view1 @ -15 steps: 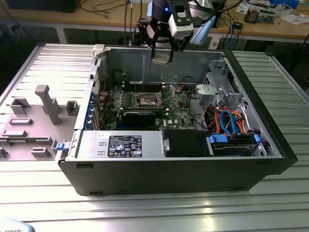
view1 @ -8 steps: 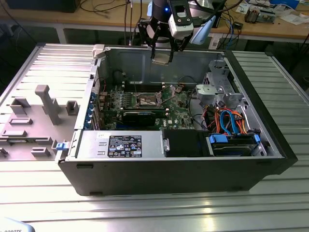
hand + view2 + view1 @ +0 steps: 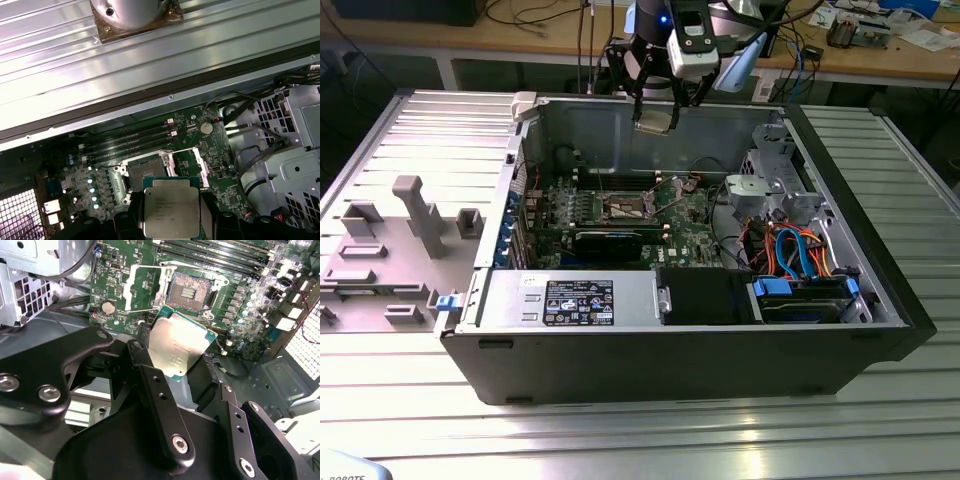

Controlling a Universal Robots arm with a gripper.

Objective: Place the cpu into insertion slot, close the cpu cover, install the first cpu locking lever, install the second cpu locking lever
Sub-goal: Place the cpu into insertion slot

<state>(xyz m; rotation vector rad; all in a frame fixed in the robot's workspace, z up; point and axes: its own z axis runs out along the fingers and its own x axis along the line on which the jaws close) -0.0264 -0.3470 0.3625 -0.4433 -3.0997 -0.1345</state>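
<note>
My gripper [image 3: 655, 118] hangs above the back wall of the open computer case [image 3: 880, 300], shut on the cpu [image 3: 654, 122]. In both wrist views the cpu [image 3: 180, 347] [image 3: 171, 206] is a flat silver-topped square held by its edges between the black fingers [image 3: 145, 342]. Below it on the green motherboard lies the insertion slot [image 3: 189, 290] [image 3: 145, 172] [image 3: 625, 208], its brownish contact field uncovered. The cpu cover [image 3: 142, 287] stands swung open beside the slot, a thin metal frame. The cpu is well above the slot and apart from it.
Long memory slots [image 3: 215, 252] run beside the socket. A black expansion card [image 3: 610, 240] lies in front of it. A metal drive cage [image 3: 770, 185] with orange and blue cables [image 3: 795, 250] fills the exterior view's right. A grey fixture tray [image 3: 390, 250] sits outside the case.
</note>
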